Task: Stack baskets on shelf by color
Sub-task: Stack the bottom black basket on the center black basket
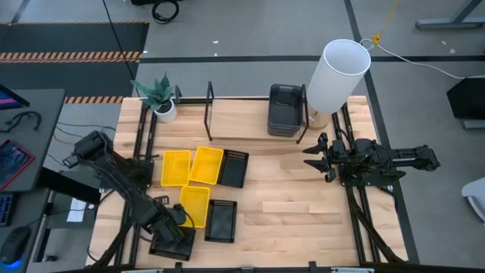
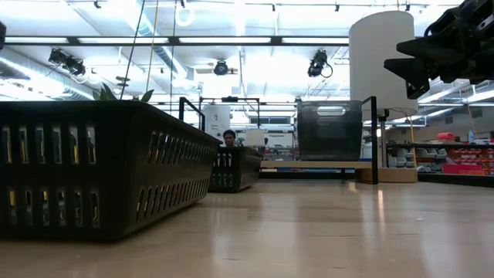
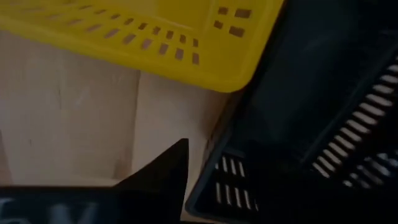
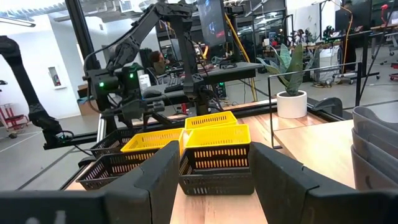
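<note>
The black basket [image 1: 171, 242] lay at the table's near left corner, right under the left gripper [image 1: 176, 219], whose fingertip [image 3: 163, 167] sat just outside the basket's slotted wall. Those fingers were partly open; whether they were moving could not be told. The basket looked like thin perforated plastic: light, fairly stiff, a little slick, likely to flex if squeezed mid-wall. The rim near a corner seemed the best place to pinch, one finger inside and one outside.

Just beyond that gripper lay a yellow basket [image 1: 195, 205], with a second black basket [image 1: 221, 220] touching it. Farther off sat two more yellow baskets [image 1: 190, 166] and a third black one [image 1: 233, 167]. The grey baskets [image 1: 283, 109] stood nested on the shelf [image 1: 210, 99], far from the left gripper.

The right gripper [image 1: 321, 157] hovered with fingers spread and nothing held, in front of the shelf's right end, beside a white cylinder [image 1: 336, 75]. A potted plant [image 1: 161, 96] stood at the shelf's other end.
</note>
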`<state>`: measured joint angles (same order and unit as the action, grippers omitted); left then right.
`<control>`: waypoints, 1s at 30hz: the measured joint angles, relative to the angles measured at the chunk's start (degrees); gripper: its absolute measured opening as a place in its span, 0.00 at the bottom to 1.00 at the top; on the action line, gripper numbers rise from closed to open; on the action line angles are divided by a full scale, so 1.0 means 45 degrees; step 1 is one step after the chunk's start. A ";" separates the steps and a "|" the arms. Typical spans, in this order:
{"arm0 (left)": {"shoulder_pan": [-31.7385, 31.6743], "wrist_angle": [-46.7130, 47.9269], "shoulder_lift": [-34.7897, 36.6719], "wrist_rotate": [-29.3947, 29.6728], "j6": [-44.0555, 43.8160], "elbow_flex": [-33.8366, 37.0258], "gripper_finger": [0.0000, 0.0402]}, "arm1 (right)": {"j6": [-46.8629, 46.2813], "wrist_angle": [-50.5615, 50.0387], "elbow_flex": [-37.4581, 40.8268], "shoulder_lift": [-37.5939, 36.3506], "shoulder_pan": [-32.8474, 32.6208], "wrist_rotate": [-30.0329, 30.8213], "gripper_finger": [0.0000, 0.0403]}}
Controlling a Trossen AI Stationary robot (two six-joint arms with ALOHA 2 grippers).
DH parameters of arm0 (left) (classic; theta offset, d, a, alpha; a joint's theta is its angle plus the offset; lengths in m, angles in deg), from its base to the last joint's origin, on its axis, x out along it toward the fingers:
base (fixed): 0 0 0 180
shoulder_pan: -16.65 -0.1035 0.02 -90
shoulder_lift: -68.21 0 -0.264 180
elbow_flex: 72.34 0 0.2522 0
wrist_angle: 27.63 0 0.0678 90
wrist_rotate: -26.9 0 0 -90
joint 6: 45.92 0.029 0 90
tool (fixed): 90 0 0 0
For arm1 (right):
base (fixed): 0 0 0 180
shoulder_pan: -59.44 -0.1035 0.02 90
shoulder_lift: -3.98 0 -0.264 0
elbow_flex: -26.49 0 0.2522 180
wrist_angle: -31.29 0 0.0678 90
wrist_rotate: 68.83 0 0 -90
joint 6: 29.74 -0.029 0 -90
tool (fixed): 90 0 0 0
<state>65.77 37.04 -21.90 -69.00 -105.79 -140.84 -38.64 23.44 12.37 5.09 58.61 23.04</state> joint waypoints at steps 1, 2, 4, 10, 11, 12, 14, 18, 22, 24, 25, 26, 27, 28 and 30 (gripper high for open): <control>0.0001 -0.0013 -0.0130 -0.0003 0.0030 0.0000 0.39 | 0.0003 0.0000 0.0000 0.0000 0.0003 0.0000 0.49; 0.0001 -0.0057 -0.0230 -0.0019 0.0059 0.0000 0.38 | 0.0002 0.0000 0.0000 0.0000 -0.0001 0.0000 0.49; 0.0001 -0.0125 -0.0420 -0.0039 0.0109 0.0000 0.35 | -0.0002 0.0000 0.0000 0.0000 0.0003 0.0000 0.49; 0.0006 -0.0592 -0.0571 -0.0180 0.0118 0.0000 0.21 | 0.0002 0.0000 0.0000 0.0000 0.0003 0.0000 0.49; 0.0006 -0.0663 -0.0571 -0.0254 0.0118 0.0000 0.18 | 0.0003 0.0000 0.0000 0.0000 0.0003 0.0000 0.49; 0.0006 -0.0681 -0.0571 -0.0361 0.0122 0.0000 0.14 | 0.0003 0.0000 0.0000 0.0000 0.0003 0.0000 0.49; 0.0006 -0.0819 -0.0569 -0.0721 0.0136 0.0000 0.06 | -0.0002 0.0000 0.0000 0.0000 0.0003 0.0000 0.49; 0.0010 -0.0666 -0.0566 -0.1176 0.0232 -0.0271 0.03 | -0.0002 0.0000 0.0000 0.0000 -0.0001 0.0000 0.49; 0.0006 -0.0344 -0.0535 -0.1350 0.0502 -0.1228 0.03 | -0.0002 0.0000 0.0000 0.0000 0.0001 0.0000 0.49; -0.0014 -0.0311 -0.0509 -0.1494 0.0411 -0.1781 0.03 | -0.0002 0.0000 0.0000 0.0000 0.0003 0.0000 0.49; -0.0014 -0.0317 -0.0468 -0.1512 0.0225 -0.2040 0.03 | 0.0000 0.0000 0.0000 0.0000 0.0002 0.0000 0.49; -0.0015 -0.0287 -0.0429 -0.1518 -0.0021 -0.2294 0.03 | -0.0002 0.0000 0.0000 0.0000 -0.0001 0.0000 0.49; -0.0034 -0.0299 -0.0385 -0.1466 -0.0353 -0.2506 0.03 | -0.0002 0.0000 0.0000 0.0000 0.0003 0.0000 0.49; -0.0038 -0.0272 -0.0349 -0.1270 -0.0717 -0.2688 0.03 | -0.0001 0.0000 0.0000 0.0000 0.0000 -0.0001 0.49; -0.0160 -0.0213 -0.0272 -0.0670 -0.1718 -0.3024 0.03 | -0.0002 0.0000 0.0000 0.0000 0.0001 0.0000 0.49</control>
<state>65.05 36.08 -23.12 -72.01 -113.52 -154.45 -38.65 23.44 12.37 5.09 58.62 23.04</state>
